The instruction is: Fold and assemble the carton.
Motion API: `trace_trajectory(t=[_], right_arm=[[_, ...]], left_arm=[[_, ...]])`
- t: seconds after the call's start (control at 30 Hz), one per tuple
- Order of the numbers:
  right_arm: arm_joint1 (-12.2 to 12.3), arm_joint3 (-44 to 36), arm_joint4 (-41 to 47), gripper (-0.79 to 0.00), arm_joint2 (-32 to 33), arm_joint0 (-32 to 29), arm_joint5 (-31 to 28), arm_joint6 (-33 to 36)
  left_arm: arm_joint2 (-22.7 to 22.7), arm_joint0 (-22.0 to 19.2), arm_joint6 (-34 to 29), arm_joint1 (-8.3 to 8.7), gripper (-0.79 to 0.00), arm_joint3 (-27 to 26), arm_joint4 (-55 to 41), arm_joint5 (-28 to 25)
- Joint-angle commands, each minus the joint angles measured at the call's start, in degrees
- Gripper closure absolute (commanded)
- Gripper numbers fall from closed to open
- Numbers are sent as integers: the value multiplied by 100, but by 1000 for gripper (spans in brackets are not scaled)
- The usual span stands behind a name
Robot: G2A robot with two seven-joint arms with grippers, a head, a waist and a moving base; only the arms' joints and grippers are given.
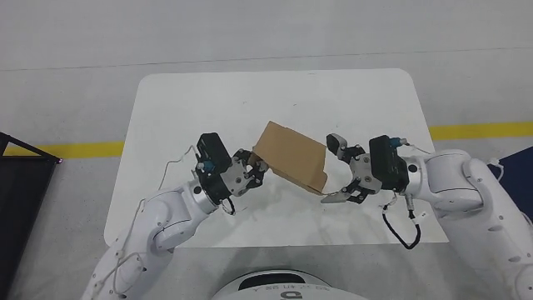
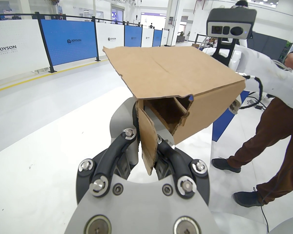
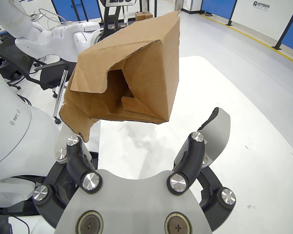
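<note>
Holding the carton [image 1: 290,157] by one end flap [image 2: 146,135], your left gripper [image 1: 254,169] is pinched narrow, both fingers [image 2: 123,122] pressed against the cardboard. Carton sits between the two grippers over the middle of the counter [image 1: 183,117], tilted and half formed into a tube: brown, both ends open, flaps loose. From the right wrist view it looks lifted off the counter, with a shadow below it; you can't tell for sure whether any corner touches.

Your right gripper [image 1: 335,171] is spread wide at the carton's other end, gripping nothing. One finger [image 3: 217,122] stands clear of the cardboard. The other is partly behind a ragged hanging flap [image 3: 75,120]; contact there can't be told. Through that open end you see folded inner flaps and the hollow inside. Both arms come in from the near side of the counter, one on each side of the carton.
</note>
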Motion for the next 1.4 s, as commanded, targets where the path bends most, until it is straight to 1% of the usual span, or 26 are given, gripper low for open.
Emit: trace_trajectory(t=[0.0, 0.2, 0.23, 0.3, 0.37, 0.47, 0.5, 0.53, 0.57, 0.6, 0.67, 0.7, 0.77, 0.83, 0.9, 1.03, 1.1, 1.2, 1.23, 1.3, 1.37], right_arm=[[21, -5, 1, -785, -51, 35, 0, 18], [91, -22, -8, -785, -169, 117, 0, 28], [102, -17, -7, -742, -180, 127, 0, 18], [123, -20, -8, -711, -208, 136, 0, -5], [144, -14, -16, -616, -229, 146, 0, -30], [172, 1, -23, -576, -260, 156, 0, -76], [182, 4, -26, -539, -268, 161, 0, -88], [191, 7, -30, -526, -275, 165, 0, -101], [200, 10, -35, -533, -283, 168, 0, -114], [209, 12, -41, -560, -290, 172, 0, -128], [226, 16, -50, -542, -306, 177, 0, -159], [233, 14, -55, -545, -313, 183, 0, -180], [249, 26, -70, -588, -330, 188, 0, -208], [264, 33, -80, -554, -345, 199, 0, -234], [279, 42, -89, -560, -360, 213, 0, -259], [307, 51, -101, -456, -388, 247, 0, -298], [321, 58, -108, -388, -404, 263, 0, -317], [341, 71, -111, -397, -430, 292, 0, -325], [348, 76, -108, -409, -436, 304, 0, -328], [358, 93, -93, -459, -446, 327, 0, -345], [364, 119, -62, -474, -453, 341, 0, -394]], left_arm=[[5, -4, -1, -2, 0, 4, 15, -17], [10, -10, 8, -9, 0, 26, 21, -44], [12, -10, 10, -11, 0, 29, 23, -46], [19, -11, 26, -14, 0, 41, 26, -56], [27, -16, 26, -17, 0, 52, 36, -66], [40, -24, 23, -22, 0, 63, 46, -72], [45, -27, 18, -23, 0, 66, 49, -77], [46, -31, 15, -25, 0, 69, 49, -80], [49, -31, 13, -27, 0, 74, 41, -78], [50, -34, 10, -28, 0, 75, 37, -77], [52, -41, -6, -30, 0, 79, 33, -86], [52, -45, -9, -32, 0, 81, 31, -87], [53, -51, -13, -34, 0, 84, 28, -87], [55, -58, -17, -37, 0, 87, 25, -87], [59, -67, -31, -40, 0, 89, 24, -93], [63, -90, -54, -47, 0, 101, -4, -90], [64, -105, -65, -50, 0, 107, -15, -90], [66, -128, -81, -55, 0, 114, -29, -89], [67, -135, -87, -57, 0, 116, -34, -88], [69, -151, -99, -61, 0, 119, -45, -86], [70, -167, -111, -64, 0, 123, -57, -85]])
